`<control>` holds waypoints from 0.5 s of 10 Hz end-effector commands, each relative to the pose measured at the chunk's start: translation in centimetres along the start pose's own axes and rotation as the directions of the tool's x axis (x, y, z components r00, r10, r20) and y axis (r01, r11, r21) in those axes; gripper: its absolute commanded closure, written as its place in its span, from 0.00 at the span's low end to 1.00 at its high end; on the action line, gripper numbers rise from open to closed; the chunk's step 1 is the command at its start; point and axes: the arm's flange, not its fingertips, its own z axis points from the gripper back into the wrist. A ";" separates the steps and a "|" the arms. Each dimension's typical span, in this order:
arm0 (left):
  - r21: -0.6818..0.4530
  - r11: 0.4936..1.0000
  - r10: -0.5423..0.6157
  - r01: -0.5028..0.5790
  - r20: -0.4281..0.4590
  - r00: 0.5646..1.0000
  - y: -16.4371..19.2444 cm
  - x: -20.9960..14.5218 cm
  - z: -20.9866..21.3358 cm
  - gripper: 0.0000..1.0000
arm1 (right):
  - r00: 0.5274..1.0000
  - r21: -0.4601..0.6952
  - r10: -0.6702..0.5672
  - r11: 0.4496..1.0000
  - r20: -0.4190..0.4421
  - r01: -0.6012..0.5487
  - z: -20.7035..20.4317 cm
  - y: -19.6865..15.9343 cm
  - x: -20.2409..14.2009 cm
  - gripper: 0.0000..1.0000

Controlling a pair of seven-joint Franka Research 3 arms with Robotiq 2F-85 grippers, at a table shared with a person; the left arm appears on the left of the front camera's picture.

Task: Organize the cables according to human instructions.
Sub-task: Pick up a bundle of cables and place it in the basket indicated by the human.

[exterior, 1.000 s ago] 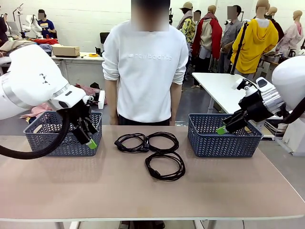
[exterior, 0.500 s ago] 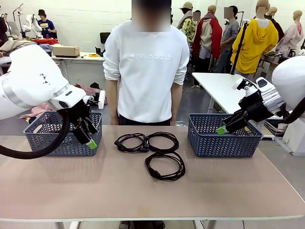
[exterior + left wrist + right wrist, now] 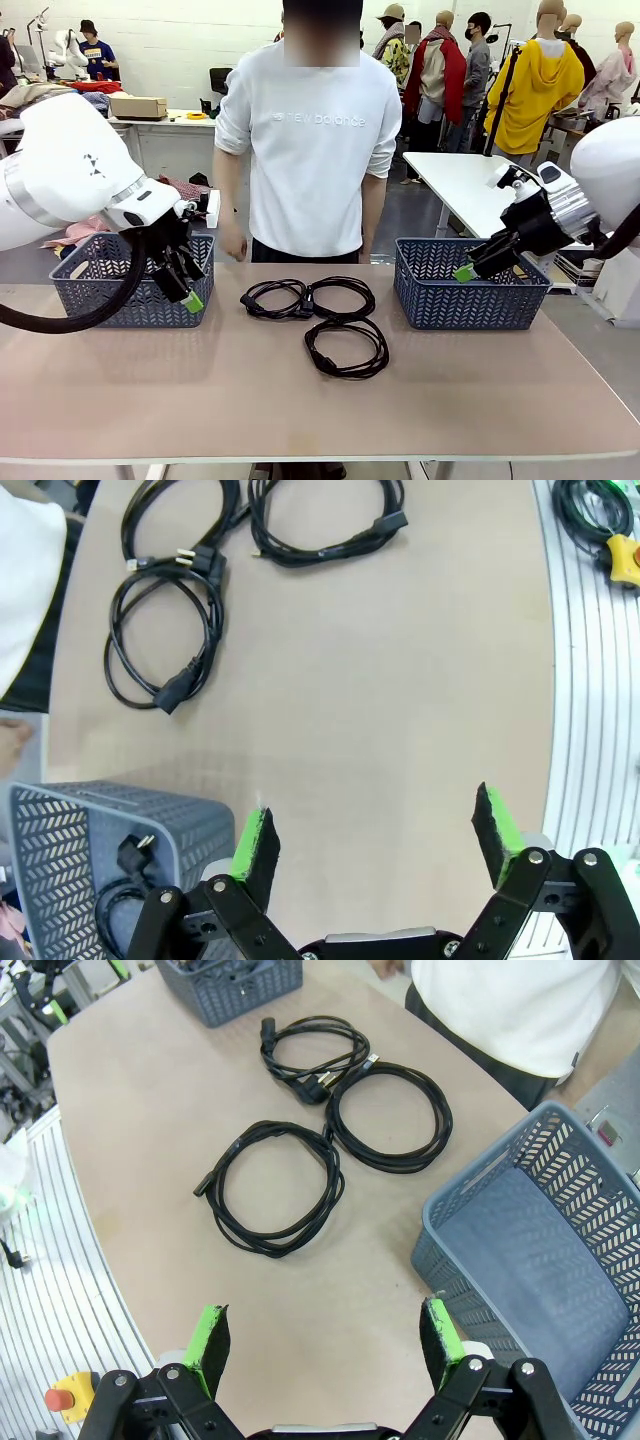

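Three black coiled cables lie mid-table: a left loop, a middle loop touching it, and a nearer loop. The right wrist view shows the same loops. A fourth cable lies inside the left grey basket. My left gripper hangs open at that basket's front right corner, its jaws wide with bare table between them. Over the front left corner of the right basket my right gripper is open and holds nothing.
A person in a white sweatshirt stands at the far edge behind the cables, one hand low by the table's rim. The right basket's inside is bare. Bare tabletop lies in front of the cables.
The person has shifted a little, and one hand now shows just above the far table edge. Both arms and all cables are where they were.
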 end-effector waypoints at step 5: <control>0.002 1.000 -0.001 0.001 0.000 1.000 0.1 0.0 0.1 0.00 | 0.999 0.015 0.020 1.000 0.026 -0.020 -0.1 -0.3 0.1 0.00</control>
